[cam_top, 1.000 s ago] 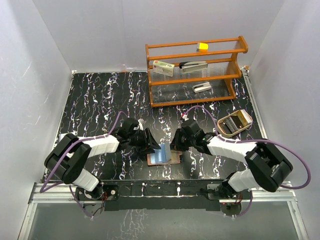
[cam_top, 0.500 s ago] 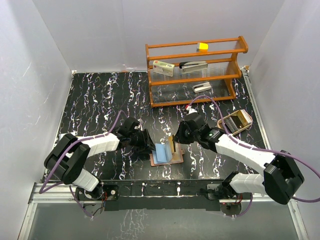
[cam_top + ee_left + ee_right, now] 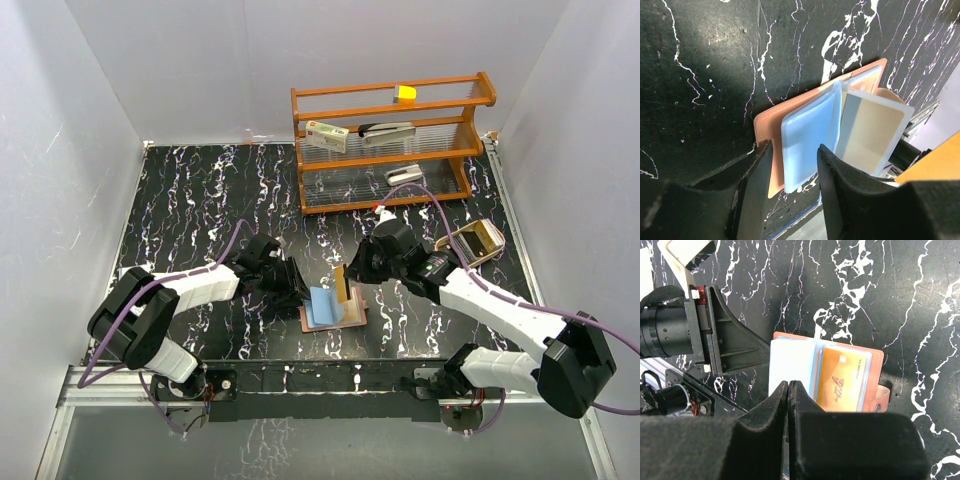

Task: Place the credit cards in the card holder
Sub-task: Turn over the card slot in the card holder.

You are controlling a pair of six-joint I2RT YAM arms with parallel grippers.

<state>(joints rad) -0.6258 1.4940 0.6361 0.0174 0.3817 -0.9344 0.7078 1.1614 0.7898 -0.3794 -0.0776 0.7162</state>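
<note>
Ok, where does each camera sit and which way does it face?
Top external: above and behind, looking down at the black marbled table; left arm and right arm show.
Left wrist: on the left arm, looking down past the open left gripper at the reddish-brown leather-like folding card holder.
Right wrist: on the right arm, looking down past the shut right gripper.
All three share the card holder.

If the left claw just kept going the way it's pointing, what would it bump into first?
Most likely the card holder: its light blue leaf lies right inside the open left claw, with the black table just beneath. Depth is hard to judge from this view.
</note>
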